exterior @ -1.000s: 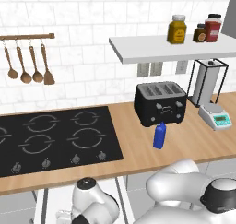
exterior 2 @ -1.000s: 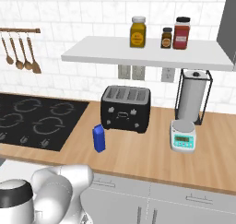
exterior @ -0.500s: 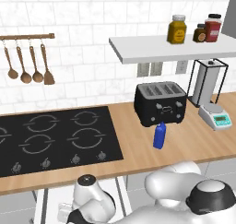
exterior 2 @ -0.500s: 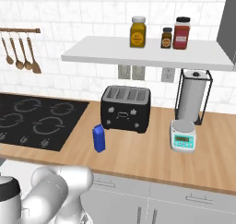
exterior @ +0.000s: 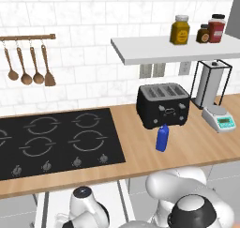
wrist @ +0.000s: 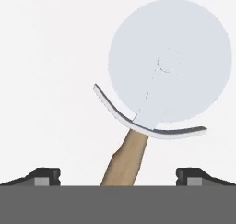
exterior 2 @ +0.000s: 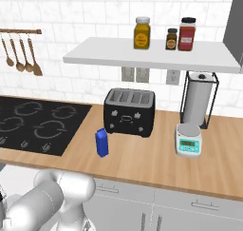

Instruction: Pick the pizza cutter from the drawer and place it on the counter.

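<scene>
Hand view looked straight down on the cutter (wrist: 159, 87), which lay flat on the white floor of the drawer (wrist: 50, 71). Its round pale wheel sat high and right of centre, a curved grey guard ran under the wheel, and the light-brown wooden handle slanted down from the guard toward the bottom edge. My pincer (wrist: 118, 176) hung over it with its two dark fingertips (wrist: 44, 176) set wide apart, one on each side of the handle's lower end, neither touching the wood. The handle ran between them, a little left of the midpoint. From the left base view the bench (exterior: 187, 149) stretched across the frame as a light-brown wooden top, with the black cooktop (exterior: 56, 140) set in its left part. A black toaster (exterior: 163, 105) stood on the bench behind a small blue bottle (exterior: 162, 138), which was upright just in front of it. A white scale (exterior: 219, 119) sat to the right, beside a paper towel holder (exterior: 211, 81). Three jars (exterior: 180, 30) stood on the white wall shelf (exterior: 145, 51), and wooden spoons (exterior: 26, 65) hung from a rail on the tiled wall.
</scene>
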Robot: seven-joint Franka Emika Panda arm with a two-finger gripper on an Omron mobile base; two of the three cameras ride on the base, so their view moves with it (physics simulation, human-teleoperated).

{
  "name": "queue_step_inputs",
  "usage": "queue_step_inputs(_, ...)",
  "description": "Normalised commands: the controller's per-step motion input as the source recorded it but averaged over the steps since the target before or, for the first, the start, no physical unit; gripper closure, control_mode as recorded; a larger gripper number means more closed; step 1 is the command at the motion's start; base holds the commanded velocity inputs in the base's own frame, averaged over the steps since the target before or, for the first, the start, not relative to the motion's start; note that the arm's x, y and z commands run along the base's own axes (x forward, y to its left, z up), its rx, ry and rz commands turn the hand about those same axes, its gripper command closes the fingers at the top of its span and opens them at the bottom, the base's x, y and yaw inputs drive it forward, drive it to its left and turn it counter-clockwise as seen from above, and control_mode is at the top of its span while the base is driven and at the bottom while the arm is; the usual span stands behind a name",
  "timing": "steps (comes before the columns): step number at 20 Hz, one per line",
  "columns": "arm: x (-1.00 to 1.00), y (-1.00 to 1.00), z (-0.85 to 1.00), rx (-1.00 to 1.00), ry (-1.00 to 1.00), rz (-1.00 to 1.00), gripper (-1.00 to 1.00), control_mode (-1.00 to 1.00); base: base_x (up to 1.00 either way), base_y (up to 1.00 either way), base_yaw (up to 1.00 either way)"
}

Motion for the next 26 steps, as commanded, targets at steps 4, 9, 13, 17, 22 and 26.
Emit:
queue_step_inputs(4, 0.04, 0.16, -0.23, 0.00, 0.04, 0.00, -1.00, -1.00, 0.00, 0.00, 0.00)
queue_step_inputs(9, 0.00, 0.14, -0.38, 0.00, 0.04, 0.00, -1.00, -1.00, 0.00, 0.00, 0.00)
queue_step_inputs(13, 0.00, 0.11, -0.40, 0.00, 0.01, 0.00, 1.00, -1.00, 0.00, 0.00, 0.00)
queue_step_inputs(17, 0.00, 0.00, 0.00, 0.00, 0.02, 0.00, 1.00, -1.00, 0.00, 0.00, 0.00)
queue_step_inputs(22, 0.00, 0.00, 0.00, 0.00, 0.00, 0.00, 1.00, -1.00, 0.00, 0.00, 0.00)
queue_step_inputs(26, -0.08, 0.00, 0.01, 0.00, -0.05, 0.00, 1.00, -1.00, 0.00, 0.00, 0.00)
